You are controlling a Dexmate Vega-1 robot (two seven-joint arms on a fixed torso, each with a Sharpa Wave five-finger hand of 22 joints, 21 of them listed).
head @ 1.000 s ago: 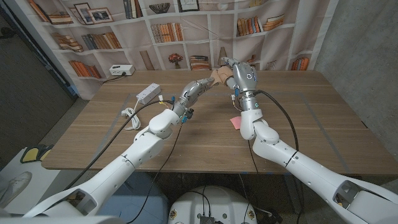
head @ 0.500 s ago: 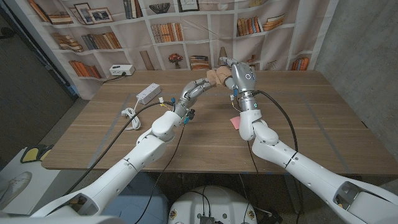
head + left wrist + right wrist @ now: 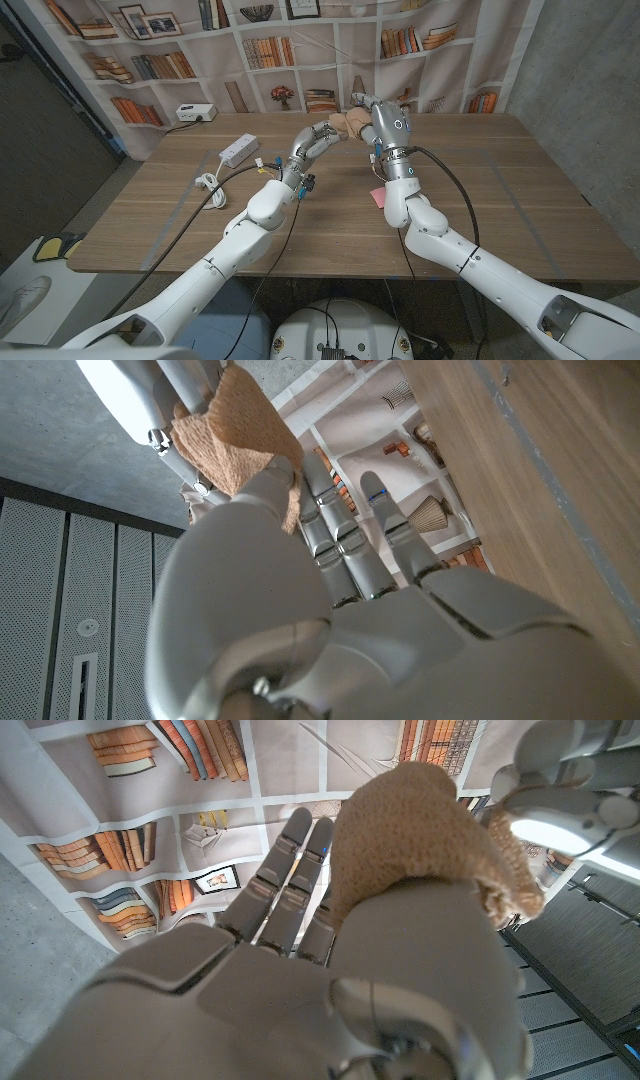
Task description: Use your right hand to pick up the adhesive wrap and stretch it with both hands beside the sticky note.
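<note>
Both hands (image 3: 322,135) (image 3: 375,112) grip adhesive wrap (image 3: 348,122) near far table edge (image 3: 440,116)

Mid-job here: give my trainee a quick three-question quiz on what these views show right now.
1. True or false: the tan adhesive wrap is lying flat on the table.
2. Which hands grip the wrap? A) left hand only B) right hand only C) both
3. Fill in: the pink sticky note lies on the table beside the ____ arm.

Key:
1. False. It is held up between the left hand and the right hand.
2. C. The wrist views show each hand pinching it.
3. Right.
</note>
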